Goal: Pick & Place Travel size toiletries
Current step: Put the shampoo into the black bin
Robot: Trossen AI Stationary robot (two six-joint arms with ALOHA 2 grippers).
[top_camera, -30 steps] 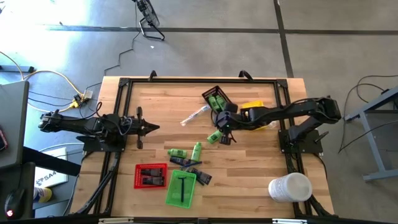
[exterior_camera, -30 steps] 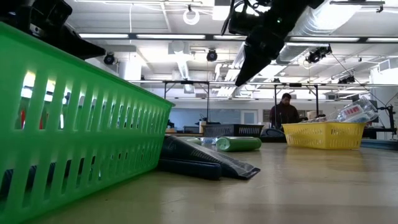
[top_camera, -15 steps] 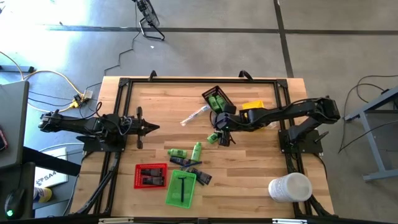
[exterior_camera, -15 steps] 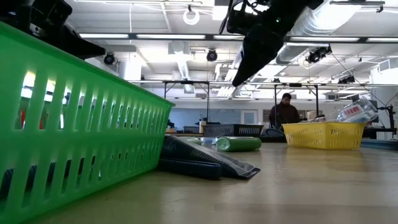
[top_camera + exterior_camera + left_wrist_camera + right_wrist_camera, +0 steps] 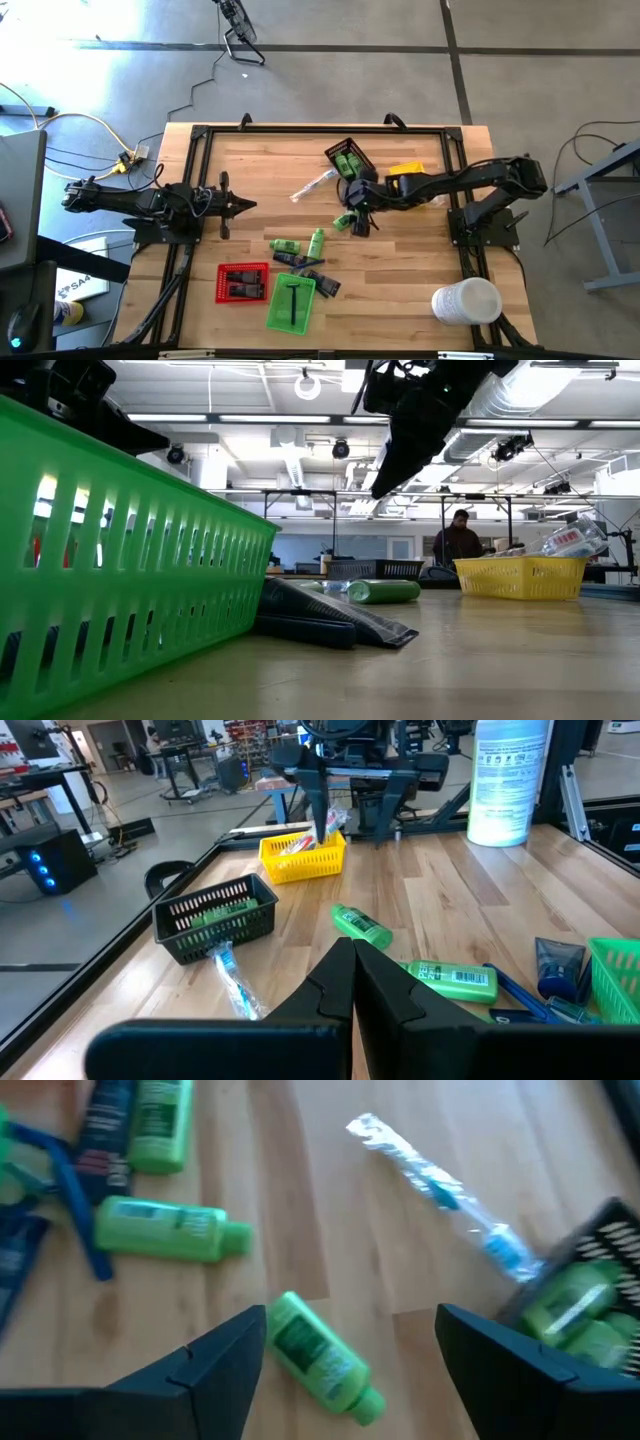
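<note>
My right gripper hangs open over the table's middle, above a small green bottle that lies on its side on the wood. It touches nothing. Two more green bottles lie nearer the front, beside dark flat packets. A clear-wrapped toothbrush lies farther back. A black tray holds green bottles. My left gripper waits shut at the table's left side.
A yellow tray sits right of the black one, under my right arm. A red tray and a green tray stand near the front edge, and a big white cylinder at the front right. A person stands in the room behind.
My right gripper has shifted a little toward the table's front edge, staying high above the lone green bottle. The bottle and the other items have not moved.
</note>
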